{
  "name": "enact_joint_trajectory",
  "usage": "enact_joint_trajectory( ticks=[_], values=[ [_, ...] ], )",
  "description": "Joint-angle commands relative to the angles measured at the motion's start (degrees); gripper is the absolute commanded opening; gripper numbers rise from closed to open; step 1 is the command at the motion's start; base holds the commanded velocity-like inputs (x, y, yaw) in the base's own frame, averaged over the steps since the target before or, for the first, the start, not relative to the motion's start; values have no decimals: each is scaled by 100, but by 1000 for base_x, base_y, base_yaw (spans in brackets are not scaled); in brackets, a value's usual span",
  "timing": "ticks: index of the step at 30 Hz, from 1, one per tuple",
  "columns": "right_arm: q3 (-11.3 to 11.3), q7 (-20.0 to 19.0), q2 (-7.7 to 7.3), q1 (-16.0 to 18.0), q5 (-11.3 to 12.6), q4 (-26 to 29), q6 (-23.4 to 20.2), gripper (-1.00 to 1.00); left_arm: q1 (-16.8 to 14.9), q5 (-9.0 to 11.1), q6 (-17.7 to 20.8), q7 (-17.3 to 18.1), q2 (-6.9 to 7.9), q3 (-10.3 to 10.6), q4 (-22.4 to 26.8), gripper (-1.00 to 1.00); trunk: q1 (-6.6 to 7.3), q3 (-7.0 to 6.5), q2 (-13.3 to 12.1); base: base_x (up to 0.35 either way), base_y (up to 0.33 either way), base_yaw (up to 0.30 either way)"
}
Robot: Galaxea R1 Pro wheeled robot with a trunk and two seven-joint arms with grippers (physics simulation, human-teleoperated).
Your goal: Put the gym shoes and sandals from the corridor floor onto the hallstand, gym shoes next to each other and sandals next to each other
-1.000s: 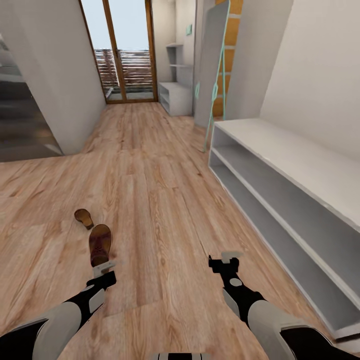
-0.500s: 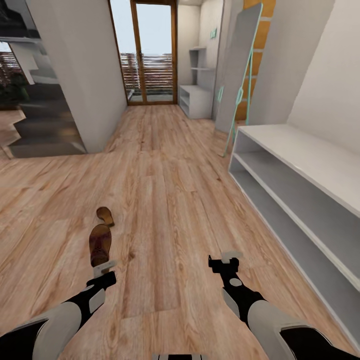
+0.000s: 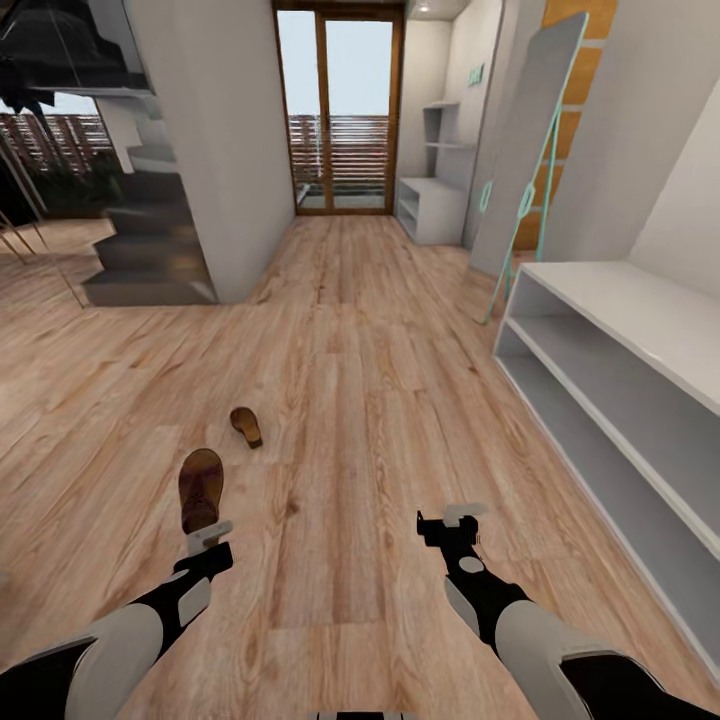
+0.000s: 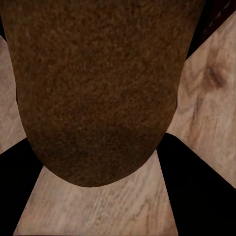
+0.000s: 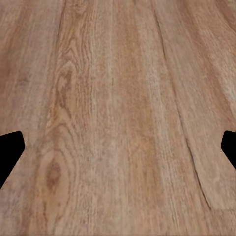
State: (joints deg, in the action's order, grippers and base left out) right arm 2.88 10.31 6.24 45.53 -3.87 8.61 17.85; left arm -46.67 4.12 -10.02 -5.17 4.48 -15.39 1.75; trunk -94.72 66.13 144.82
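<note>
Head view: the left gripper [image 3: 205, 538] pinched one gym shoe by its near end, the shoe projecting forward from the claw above the corridor floor [image 3: 340, 400]; in the left wrist view the gym shoe's [image 4: 98, 88] brown underside or footbed sat directly between the two dark fingers [image 4: 196, 196], with plank flooring beyond. A second gym shoe lay on the floor a little farther off and slightly to the right of the held one, apart from it. The right gripper [image 3: 448, 522] hung over bare planks and carried nothing; in the right wrist view its fingertips [image 5: 10, 152] stood well apart at either edge, so the claw was spread. The hallstand [image 3: 640, 330] stood against the right wall, its bench top and two shelf levels open and holding no shoes in the visible part. No sandals could be made out. The step in hand appeared to be carrying the first gym shoe; the next move would call for turning toward the rack at right and setting the gym shoe on a shelf or the top, leaving room beside it for its mate.
</note>
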Motion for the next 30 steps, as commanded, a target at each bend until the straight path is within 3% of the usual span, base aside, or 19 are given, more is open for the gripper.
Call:
enact_joint_trajectory(
  ticks=[1, 11, 18, 30],
  values=[
    [1, -1, 0, 0, 0, -9, 0, 100, 0, 0, 0, 8, 0, 0, 1, -100, 0, -6, 0, 0, 0, 241],
    [2, -4, 14, 1, 0, -120, -1, 100, 0, 1, 2, 8, 0, 0, 1, -100, 0, -62, 0, 24, 0, 233],
    [82, -5, 119, 0, -36, -422, -1, 100, 0, 0, 8, 1, -1, 0, 1, -100, 0, -68, 0, 300, 0, 45],
    [115, -3, 140, 0, -77, -487, -7, 100, 0, 1, 17, -15, -5, 0, 1, -100, 0, -69, 0, 344, 0, 3]
  ],
)
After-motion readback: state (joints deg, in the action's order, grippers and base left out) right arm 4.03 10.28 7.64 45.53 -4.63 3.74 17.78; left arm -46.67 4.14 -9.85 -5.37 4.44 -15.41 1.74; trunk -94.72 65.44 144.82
